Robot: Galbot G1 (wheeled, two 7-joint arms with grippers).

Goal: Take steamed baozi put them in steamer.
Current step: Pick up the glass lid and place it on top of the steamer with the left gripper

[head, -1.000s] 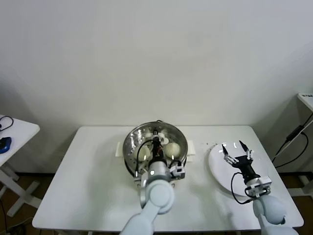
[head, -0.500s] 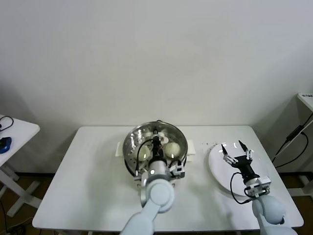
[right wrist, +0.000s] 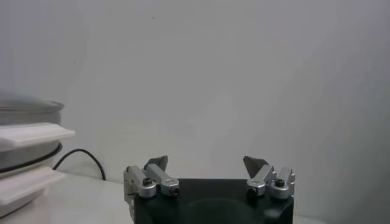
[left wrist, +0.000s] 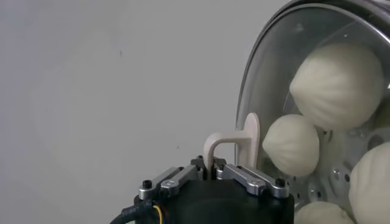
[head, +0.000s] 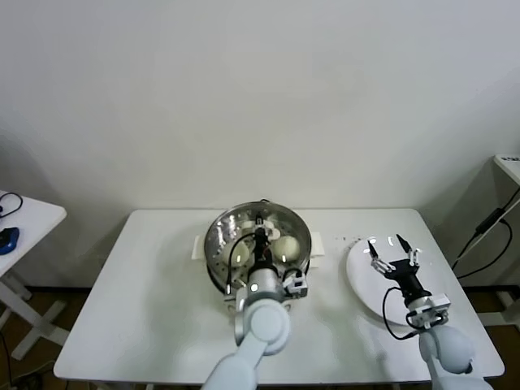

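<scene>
The steamer (head: 214, 237), a shiny steel pot on a white base, stands at the table's back middle. Several cream-white baozi (head: 284, 246) lie inside it. In the left wrist view they show through the round glass lid (left wrist: 274, 73): one large bun (left wrist: 338, 85), a smaller one (left wrist: 292, 145) and others at the edge. My left gripper (left wrist: 212, 167) is shut on the lid's white handle (left wrist: 234, 141) and holds the lid at the pot (head: 260, 234). My right gripper (head: 393, 248) hovers open over the white plate (head: 357, 270), nothing between its fingers (right wrist: 205, 161).
The plate lies at the table's right end, about midway between front and back. The steamer's white side handle (right wrist: 30, 134) and a black cable (right wrist: 79, 158) show in the right wrist view. A small side table (head: 28, 215) stands far left. A plain wall is behind.
</scene>
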